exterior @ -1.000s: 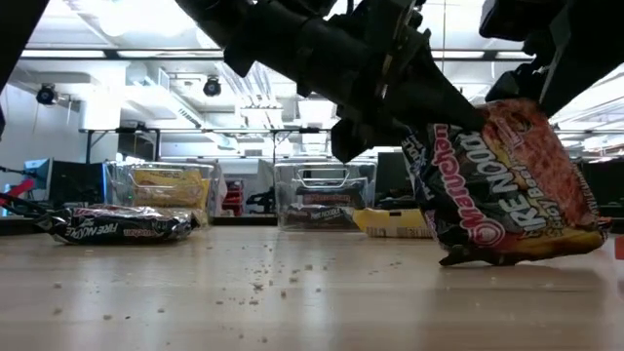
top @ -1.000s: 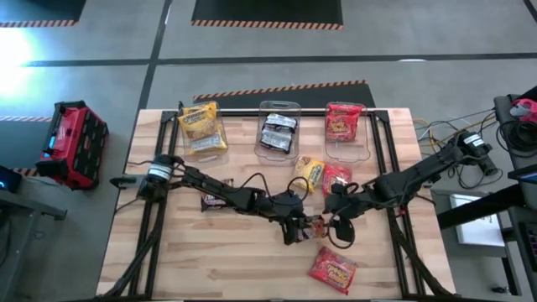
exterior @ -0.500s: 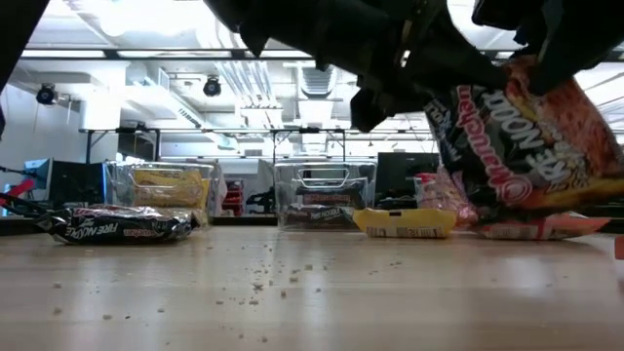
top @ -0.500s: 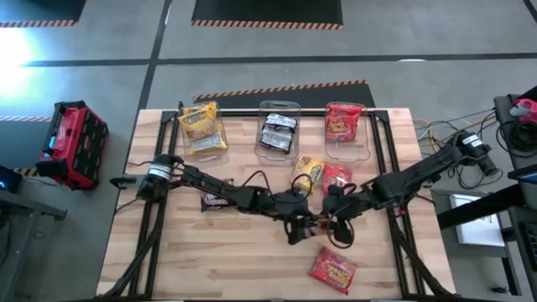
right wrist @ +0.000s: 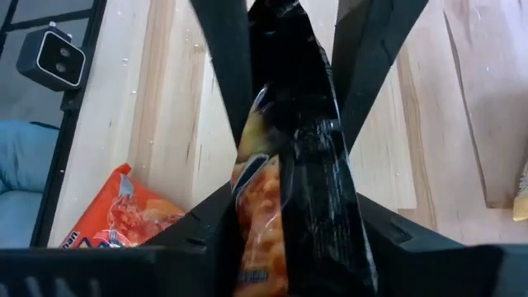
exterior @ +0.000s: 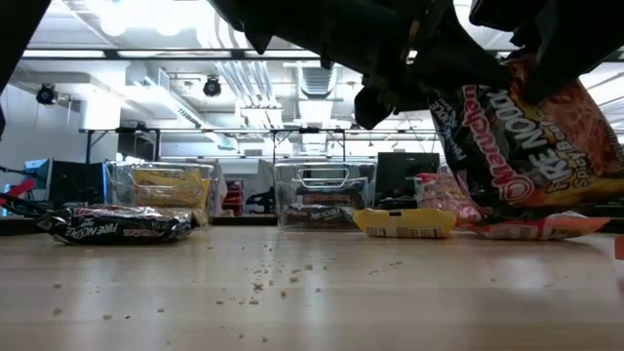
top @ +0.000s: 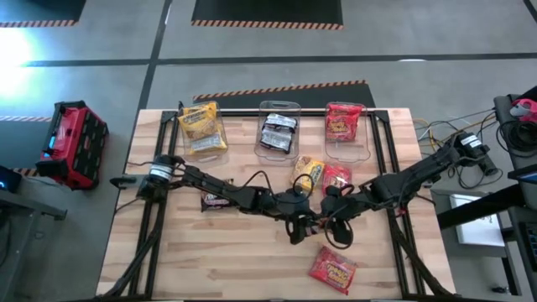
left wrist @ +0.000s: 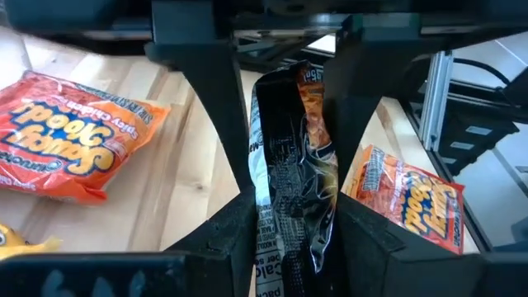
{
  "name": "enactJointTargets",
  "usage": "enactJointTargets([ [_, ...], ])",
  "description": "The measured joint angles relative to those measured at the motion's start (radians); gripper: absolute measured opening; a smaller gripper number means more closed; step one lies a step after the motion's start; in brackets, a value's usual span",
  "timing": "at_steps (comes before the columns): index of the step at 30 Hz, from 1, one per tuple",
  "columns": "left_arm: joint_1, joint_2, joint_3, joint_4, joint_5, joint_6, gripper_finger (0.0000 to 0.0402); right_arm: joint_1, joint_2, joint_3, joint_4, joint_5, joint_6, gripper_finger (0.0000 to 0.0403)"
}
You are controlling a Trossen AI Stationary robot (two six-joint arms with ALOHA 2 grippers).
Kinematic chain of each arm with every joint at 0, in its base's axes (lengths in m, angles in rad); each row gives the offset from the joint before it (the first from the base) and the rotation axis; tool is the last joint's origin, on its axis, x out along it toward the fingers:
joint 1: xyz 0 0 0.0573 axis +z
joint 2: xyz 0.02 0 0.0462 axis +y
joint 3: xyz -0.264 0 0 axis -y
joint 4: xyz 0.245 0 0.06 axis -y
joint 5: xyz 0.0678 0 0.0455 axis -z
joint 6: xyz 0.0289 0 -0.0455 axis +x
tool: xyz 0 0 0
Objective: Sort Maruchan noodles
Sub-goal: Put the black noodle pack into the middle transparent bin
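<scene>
Packet up in the air, dark wrapper with a red-orange picture, hanging clear of the table in the low view. Both grippers are on it at mid-table. The left gripper has its two fingers pressed against the packet's sides, pinching the black foil edge-on. The right gripper meets it from the opposite side, its fingers straddling the same packet's black top edge and closing in on it; whether they press it yet, I cannot tell. From above, the two grippers sit nose to nose, the packet between them.

Just beside the left gripper, toward the near table edge, a red packet lies flat. Beyond the grippers, toward the bins, a yellow packet and a second red packet lie touching each other. Out along the left arm, beside its forearm, a dark packet rests flat on the wood.

Farther back, three clear bins stand in a row at the far table edge: the left bin holds yellow packets, the middle bin a dark one, the right bin red ones. Crumbs are scattered on the wood to the left of the lifted packet. Off the table, well apart on the left arm's side, a red and black case sits on the floor.
</scene>
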Motion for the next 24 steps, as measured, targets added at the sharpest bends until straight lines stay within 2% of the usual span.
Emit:
enactJointTargets([
  [5, -0.001, 0.000, 0.006, -0.001, -0.020, -0.003, 0.0113, 0.000, 0.000, 0.000, -0.001, 0.004, 0.004, 0.0124],
  [17, 0.002, -0.007, 0.006, -0.014, -0.045, -0.009, 0.0114, -0.001, 0.000, 0.000, -0.007, 0.009, 0.009, 0.0121],
  [24, 0.002, -0.016, 0.008, -0.072, -0.049, -0.043, 0.0147, -0.001, 0.000, 0.000, -0.023, 0.000, 0.009, 0.0123],
])
